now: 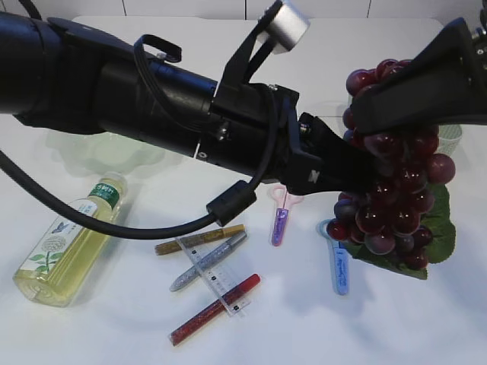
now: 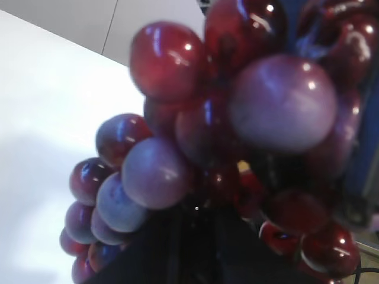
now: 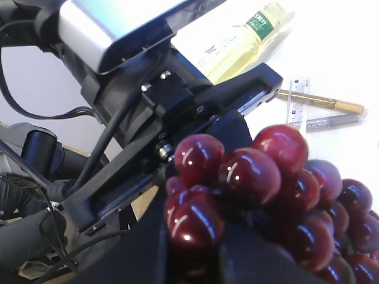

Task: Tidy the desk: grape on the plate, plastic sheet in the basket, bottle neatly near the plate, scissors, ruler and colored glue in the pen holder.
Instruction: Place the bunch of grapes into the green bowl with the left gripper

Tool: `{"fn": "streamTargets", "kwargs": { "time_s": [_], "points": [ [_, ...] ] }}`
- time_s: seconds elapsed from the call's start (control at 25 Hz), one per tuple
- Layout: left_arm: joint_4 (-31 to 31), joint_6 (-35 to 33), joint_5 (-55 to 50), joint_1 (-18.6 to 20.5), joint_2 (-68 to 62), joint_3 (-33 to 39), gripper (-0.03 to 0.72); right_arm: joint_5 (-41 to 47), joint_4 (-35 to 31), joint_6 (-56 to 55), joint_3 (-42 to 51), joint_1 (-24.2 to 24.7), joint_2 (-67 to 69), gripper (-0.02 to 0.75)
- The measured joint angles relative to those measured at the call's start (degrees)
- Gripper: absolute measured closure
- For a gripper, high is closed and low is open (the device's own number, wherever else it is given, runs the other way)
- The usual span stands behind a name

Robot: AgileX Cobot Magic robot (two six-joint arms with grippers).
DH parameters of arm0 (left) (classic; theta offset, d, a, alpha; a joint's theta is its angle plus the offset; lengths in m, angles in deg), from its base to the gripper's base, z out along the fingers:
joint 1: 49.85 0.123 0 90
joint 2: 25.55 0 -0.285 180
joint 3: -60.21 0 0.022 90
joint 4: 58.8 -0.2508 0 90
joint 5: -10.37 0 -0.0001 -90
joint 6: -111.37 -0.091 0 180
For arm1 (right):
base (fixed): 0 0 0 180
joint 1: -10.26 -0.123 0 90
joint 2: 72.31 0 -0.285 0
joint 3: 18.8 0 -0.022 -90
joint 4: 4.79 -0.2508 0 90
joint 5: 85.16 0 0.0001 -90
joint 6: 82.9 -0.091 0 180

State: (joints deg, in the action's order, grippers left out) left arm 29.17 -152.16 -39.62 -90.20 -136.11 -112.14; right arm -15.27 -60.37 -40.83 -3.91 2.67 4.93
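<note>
Glossy red grape (image 1: 396,190) bunch, round berries, black end effectors either side

left arm (image 1: 137,84): matte black tube of stepped thickness, widest at 9 o'clock, narrowing toward 3 o'clock
left wrist camera (image 1: 282,23): silver-grey rounded box on a black forked bracket, at 12 o'clock above the wrist
cable (image 1: 114,220): glossy black, sagging in a loop under the arm, with a thick cylindrical ferrite bead (image 1: 231,202) near its end
thin cable loop (image 1: 156,47): black, arching off the top of the arm
left hand (image 1: 338,163): black angular housing with a small white mark on its side
right arm (image 1: 426,84): black, wedge-shaped, smooth-faced, at 2 o'clock
screws (image 3: 161,150): small silver heads set in the black bracket, seen in the right wrist view
</note>
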Motion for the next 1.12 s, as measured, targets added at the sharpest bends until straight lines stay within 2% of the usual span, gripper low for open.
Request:
{"fn": "streamTargets", "kwargs": {
  "time_s": [0.28, 0.48, 0.56, 0.92, 1.12],
  "points": [
    [-0.3, 0.3, 0.0, 0.0, 0.0, 0.0, 0.638, 0.1, 0.4, 0.0, -0.1, 0.0, 0.0, 0.619],
    [-0.5, 0.3, 0.0, 0.0, 0.0, 0.0, 0.638, 0.1, 0.7, 0.0, -0.1, 0.0, 0.0, 0.574],
    [-0.7, 0.4, 0.0, 0.0, 0.0, 0.0, 0.638, 0.1, 0.7, -0.1, -0.1, 0.0, 0.0, 0.527],
    [-2.0, 0.4, 0.3, 0.0, 0.0, 0.0, 0.639, -0.1, -0.8, -0.6, -0.6, 0.0, 0.0, 0.190],
    [-2.3, 0.4, 0.5, 0.0, 0.0, 0.0, 0.640, -0.4, -0.9, -0.9, -0.7, 0.0, 0.0, 0.148]
  ]
}}
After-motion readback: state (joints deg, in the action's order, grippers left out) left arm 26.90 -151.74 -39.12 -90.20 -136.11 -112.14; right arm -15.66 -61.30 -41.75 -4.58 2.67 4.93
